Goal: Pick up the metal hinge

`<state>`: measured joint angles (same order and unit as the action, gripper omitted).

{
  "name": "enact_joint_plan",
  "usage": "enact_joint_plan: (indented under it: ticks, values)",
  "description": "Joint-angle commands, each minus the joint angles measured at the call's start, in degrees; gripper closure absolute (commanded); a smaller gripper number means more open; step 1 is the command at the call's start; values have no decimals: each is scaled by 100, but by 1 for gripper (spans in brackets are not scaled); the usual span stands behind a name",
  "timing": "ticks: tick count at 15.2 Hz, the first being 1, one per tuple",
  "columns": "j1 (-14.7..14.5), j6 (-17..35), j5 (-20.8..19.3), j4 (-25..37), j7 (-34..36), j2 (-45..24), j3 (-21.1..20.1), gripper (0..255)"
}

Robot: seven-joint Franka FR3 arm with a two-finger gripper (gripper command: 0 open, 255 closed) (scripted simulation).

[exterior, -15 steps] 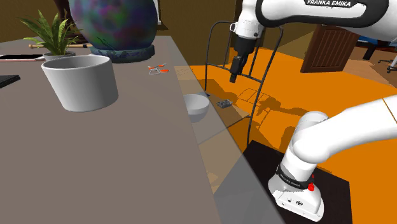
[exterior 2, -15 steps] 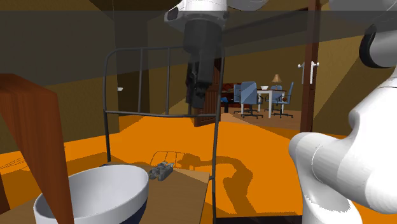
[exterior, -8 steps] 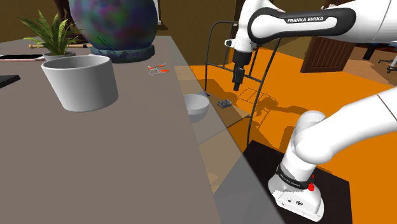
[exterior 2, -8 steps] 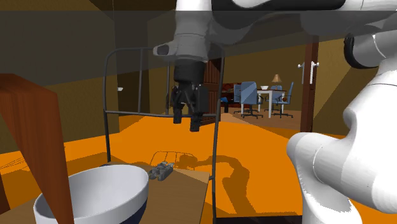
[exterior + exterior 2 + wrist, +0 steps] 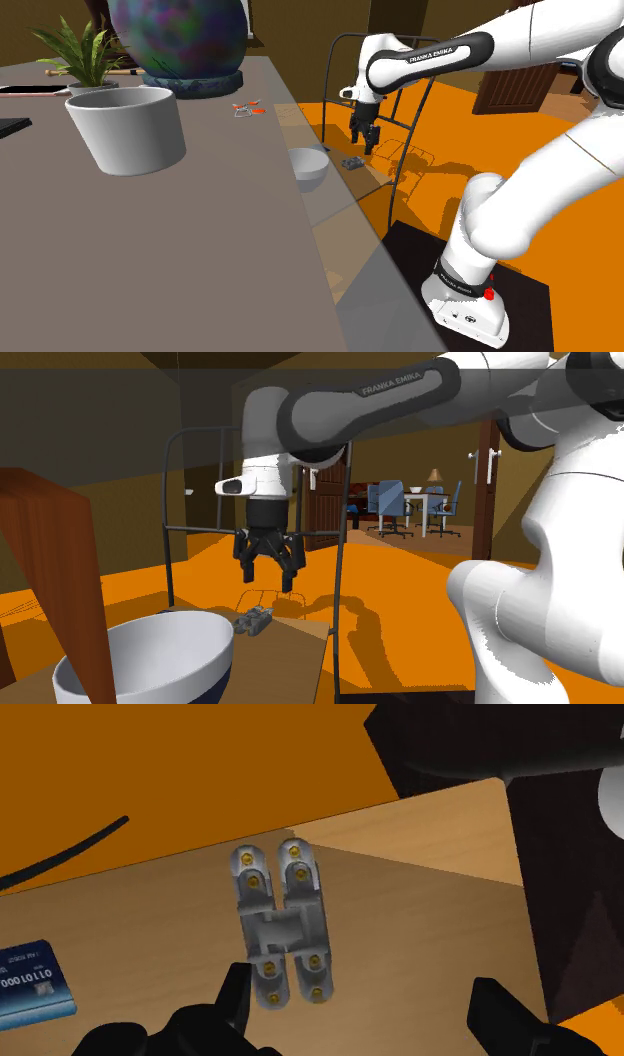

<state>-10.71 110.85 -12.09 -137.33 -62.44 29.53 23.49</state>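
Grey two-leaf hinge (image 5: 281,926) flat on wood-grain tabletop (image 5: 430,844).

A white pot (image 5: 128,128) stands on the grey desk (image 5: 150,250); a mottled vase (image 5: 180,40) and a leafy plant (image 5: 82,55) stand farther back; a white bowl (image 5: 308,168) sits toward the shoulder view's right.

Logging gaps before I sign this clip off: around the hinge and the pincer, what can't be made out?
Hinge, shoulder view: too small for detail.
Blue card, wrist view: cut off by the frame edge.
Bowl, second exterior view: base cut off by the bottom edge.
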Motion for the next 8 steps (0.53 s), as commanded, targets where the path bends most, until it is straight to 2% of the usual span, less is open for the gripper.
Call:
enact_joint_plan:
  ticks: [1, 3, 8]
  values:
    - [-193, 246, -19, 143, -792, -447, 298, 0]
    - [-346, 462, 14, 264, -1439, -845, 530, 0]
    - [-347, 877, 22, -5, -1462, -998, 606, 0]
